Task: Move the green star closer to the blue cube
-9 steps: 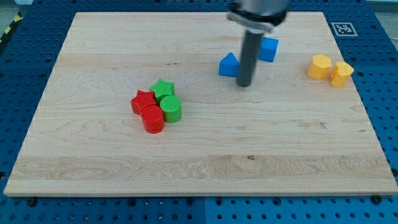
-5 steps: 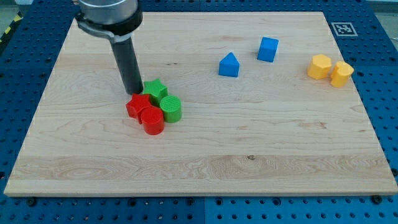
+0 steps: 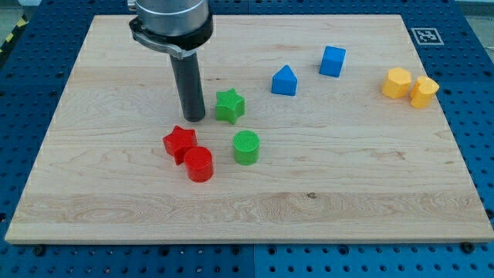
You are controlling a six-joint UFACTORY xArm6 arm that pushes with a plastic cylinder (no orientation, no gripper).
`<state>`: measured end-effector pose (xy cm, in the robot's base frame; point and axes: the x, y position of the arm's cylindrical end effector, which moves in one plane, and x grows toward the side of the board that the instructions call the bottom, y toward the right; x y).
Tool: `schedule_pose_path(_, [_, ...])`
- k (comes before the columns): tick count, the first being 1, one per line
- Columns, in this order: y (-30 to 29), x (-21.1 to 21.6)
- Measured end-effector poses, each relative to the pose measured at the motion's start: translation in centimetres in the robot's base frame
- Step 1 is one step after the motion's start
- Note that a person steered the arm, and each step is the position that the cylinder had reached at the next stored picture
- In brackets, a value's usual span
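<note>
My tip (image 3: 194, 120) sits just left of the green star (image 3: 229, 106); bare tabletop (image 3: 347, 170) stretches right toward the blue cube (image 3: 333, 61). No gripper here, just the rod.

arm — enters from the view's top, left of centre | rod — straight, dark, upright under a wide round collar | my tip (image 3: 194, 119) — down at bench level

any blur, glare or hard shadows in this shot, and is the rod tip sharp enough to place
Camera view: evenly lit, no glare on the wooden board; only soft, short shadows beside the blocks. The arm housing at the view's top looks slightly soft; my tip is sharp, just to the view's left of the green star. The blue cube is crisp.
</note>
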<state>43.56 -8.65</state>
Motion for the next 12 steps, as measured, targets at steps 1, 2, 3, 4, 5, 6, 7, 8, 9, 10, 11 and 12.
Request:
schedule_pose_path(1, [3.0,-0.2])
schedule_pose_path(2, [12.7,0.4])
schedule_pose_path(3, [16.0,0.4])
schedule_pose_path(4, [14.1,-1.0])
schedule_pose_path(5, [15.3,-1.6])
schedule_pose_path(6, [18.4,-2.2])
schedule_pose_path(7, [17.4,-3.9])
schedule_pose_path(8, [15.0,-4.8])
schedule_pose_path(9, [14.9,-7.7])
schedule_pose_path(10, [17.3,-9.2])
schedule_pose_path(11, [23.5,-6.6])
schedule_pose_path(12, [29.2,-2.6])
